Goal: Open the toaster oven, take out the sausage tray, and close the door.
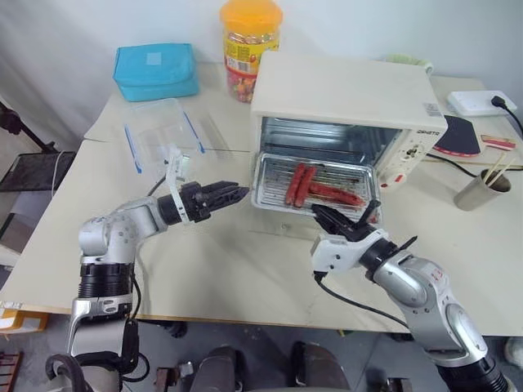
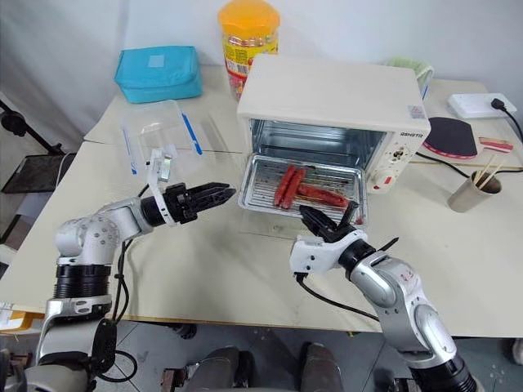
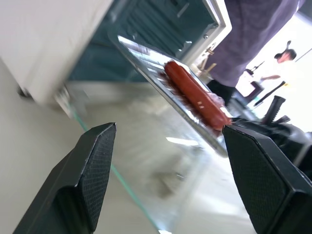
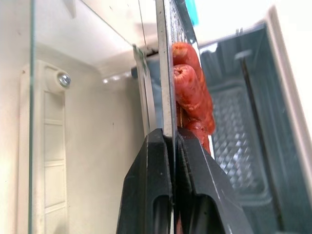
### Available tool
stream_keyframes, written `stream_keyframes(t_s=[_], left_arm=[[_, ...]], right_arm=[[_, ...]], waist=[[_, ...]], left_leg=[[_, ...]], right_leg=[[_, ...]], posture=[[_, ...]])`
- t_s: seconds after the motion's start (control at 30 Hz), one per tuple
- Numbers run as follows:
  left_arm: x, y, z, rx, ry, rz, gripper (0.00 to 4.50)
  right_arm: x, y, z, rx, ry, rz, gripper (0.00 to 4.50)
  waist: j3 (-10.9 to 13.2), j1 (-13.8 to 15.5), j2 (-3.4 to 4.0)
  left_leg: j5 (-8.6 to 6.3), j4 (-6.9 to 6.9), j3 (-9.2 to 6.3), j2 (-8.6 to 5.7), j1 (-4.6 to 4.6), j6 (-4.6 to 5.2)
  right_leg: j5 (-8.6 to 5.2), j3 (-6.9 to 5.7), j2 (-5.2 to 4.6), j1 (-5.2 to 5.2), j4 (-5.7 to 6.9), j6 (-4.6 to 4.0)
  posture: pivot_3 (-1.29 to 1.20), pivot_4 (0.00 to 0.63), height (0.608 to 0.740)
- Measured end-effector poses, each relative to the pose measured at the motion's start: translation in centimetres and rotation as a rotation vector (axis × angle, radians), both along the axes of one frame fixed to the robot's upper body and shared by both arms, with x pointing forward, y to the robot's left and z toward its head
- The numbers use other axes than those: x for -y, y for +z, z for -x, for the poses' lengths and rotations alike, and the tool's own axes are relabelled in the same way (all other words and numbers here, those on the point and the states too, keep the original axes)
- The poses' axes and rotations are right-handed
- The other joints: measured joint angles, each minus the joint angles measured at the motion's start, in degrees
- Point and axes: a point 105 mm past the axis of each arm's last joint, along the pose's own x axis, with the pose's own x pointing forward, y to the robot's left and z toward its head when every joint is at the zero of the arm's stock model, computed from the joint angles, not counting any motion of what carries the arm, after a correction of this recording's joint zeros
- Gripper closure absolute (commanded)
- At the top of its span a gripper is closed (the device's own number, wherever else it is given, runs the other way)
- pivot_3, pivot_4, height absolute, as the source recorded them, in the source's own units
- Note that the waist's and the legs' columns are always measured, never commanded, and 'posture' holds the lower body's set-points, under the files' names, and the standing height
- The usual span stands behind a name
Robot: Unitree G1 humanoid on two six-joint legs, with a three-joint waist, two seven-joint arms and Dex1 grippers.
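Now right claw (image 1: 346,219) gripping sausage tray (image 1: 315,186)

The toaster oven (image 1: 347,102) stands toward the tabletop's (image 1: 229,269) far edge, its front open. The sausage tray (image 1: 315,186) juts out of it, and the right claw (image 1: 347,222) pinches the tray's near rim. The left claw (image 1: 221,194) hovers beside the tray, apart from it.

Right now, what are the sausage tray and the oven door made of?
The sausage tray looks like shiny metal: silvery, ribbed and reflective. The door looks like clear glass: the table shows through it and its edge is greenish.
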Motion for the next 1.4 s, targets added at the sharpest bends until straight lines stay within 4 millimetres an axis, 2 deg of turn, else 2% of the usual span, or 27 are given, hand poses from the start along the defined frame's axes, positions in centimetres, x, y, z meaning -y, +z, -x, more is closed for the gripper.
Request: stream_keyframes(t_s=[0.17,0.27,0.4,0.67,0.73,0.9,1.0,1.17,1.27,1.4], left_arm=[[0.5,1.1,0.5,-0.146,-0.031,0.054,0.81],[0.7,1.0,0.6,-0.207,-0.025,0.073,0.81],[1.2,0.8,0.6,-0.276,-0.029,0.108,1.65],[1.0,-0.2,1.0,-0.371,-0.007,0.117,4.14],[1.0,-0.2,1.1,-0.380,-0.011,0.132,4.42],[1.0,-0.5,1.1,-0.431,-0.018,0.171,4.46],[0.7,-0.6,0.9,-0.469,-0.008,0.209,4.50],[-1.2,-0.9,0.6,-0.514,0.062,0.277,4.50],[-2.8,-1.5,1.6,-0.531,0.077,0.299,4.50],[-5.7,-2.7,3.9,-0.567,0.098,0.309,4.50]], right_arm=[[-0.8,0.5,0.5,0.022,0.093,0.047,4.37],[-1.5,0.6,0.6,0.027,0.156,0.061,4.37],[-2.6,0.3,1.2,0.019,0.237,0.080,4.37],[-2.7,-0.1,1.0,0.004,0.252,0.079,4.37],[-2.6,-0.1,1.0,0.006,0.255,0.081,4.37],[-2.5,-0.2,1.0,-0.009,0.260,0.065,4.37],[-2.3,-0.3,1.1,-0.079,0.261,-0.019,3.61],[-0.9,-0.2,1.5,-0.132,0.275,-0.057,2.10],[0.1,-0.6,2.8,-0.200,0.327,-0.098,2.10],[3.9,-0.8,2.6,-0.221,0.259,-0.126,2.10]], waist=[[0.00,-0.24,0.00],[0.00,-0.25,0.00],[0.00,-0.17,-0.01],[0.01,-0.20,-0.01],[0.00,-0.19,-0.01],[0.01,-0.18,-0.02],[0.01,-0.20,-0.02],[0.01,-0.20,-0.02],[0.01,-0.22,-0.02],[0.00,-0.37,-0.04]], left_leg=[[0.02,-0.01,-0.01,0.00,0.02,-0.04],[0.03,-0.02,-0.01,0.00,0.03,-0.05],[0.03,-0.01,-0.02,0.00,0.03,-0.05],[0.04,-0.02,-0.02,0.00,0.03,-0.07],[0.04,-0.02,-0.03,0.00,0.03,-0.07],[0.04,-0.02,-0.05,0.00,0.04,-0.08],[0.04,-0.01,-0.10,-0.01,0.04,-0.08],[0.04,-0.03,-0.12,-0.01,0.06,-0.08],[0.04,-0.06,-0.17,-0.03,0.08,-0.08],[0.04,-0.03,-0.15,-0.02,0.10,-0.08]], right_leg=[[0.00,0.00,0.02,0.00,0.02,0.00],[0.00,-0.01,0.02,0.00,0.02,0.00],[0.00,0.00,0.02,0.01,0.02,0.00],[0.00,0.01,0.02,0.00,0.02,0.00],[0.00,0.01,0.01,0.00,0.02,0.00],[0.00,0.01,0.01,0.02,0.03,0.00],[0.00,0.02,0.00,0.03,0.04,0.00],[0.00,0.04,0.00,0.04,0.04,0.00],[0.00,0.10,0.00,0.04,0.07,0.00],[0.00,0.15,0.00,0.07,0.07,-0.01]], posture=[[0.00,0.150,0.740],[0.00,0.150,0.740],[0.00,0.150,0.740],[0.00,0.150,0.740],[0.00,0.150,0.740],[0.00,0.150,0.740],[0.00,0.150,0.740],[0.00,0.150,0.740],[0.00,0.150,0.740],[0.00,0.150,0.740]])
